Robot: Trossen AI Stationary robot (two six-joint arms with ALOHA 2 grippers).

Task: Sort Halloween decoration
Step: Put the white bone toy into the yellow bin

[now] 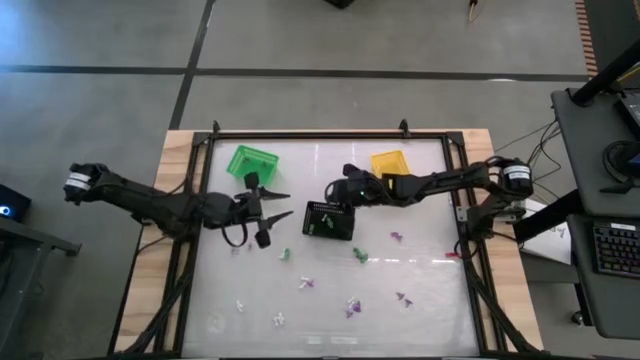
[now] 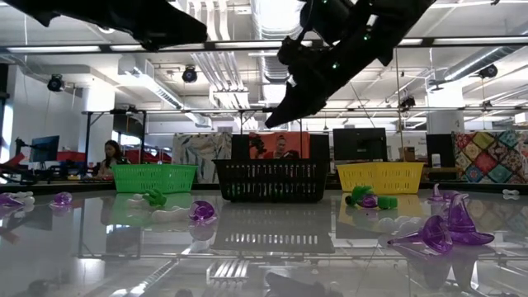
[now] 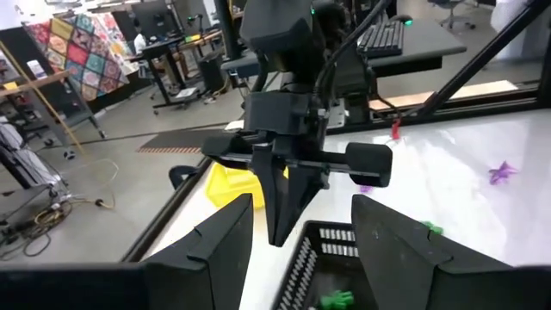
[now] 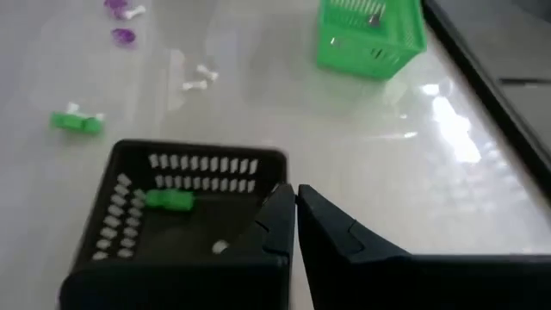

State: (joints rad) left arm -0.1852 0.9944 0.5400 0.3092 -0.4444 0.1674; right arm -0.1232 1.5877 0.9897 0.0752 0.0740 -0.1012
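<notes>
Sorting is barely begun: one green trinket [image 4: 169, 200] lies in the black basket [image 1: 329, 220], most trinkets [image 1: 350, 305] still scatter the bench's [image 1: 430, 300] lower half, while the left gripper's [image 1: 280, 202] fingers stand partly open and the right gripper's [image 4: 294, 200] are pressed together, empty

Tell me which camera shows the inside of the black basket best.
The right wrist view: it looks down into the black basket, showing a green trinket on its floor. The high view shows it small, the low view only its side wall, the left wrist view one corner.
</notes>
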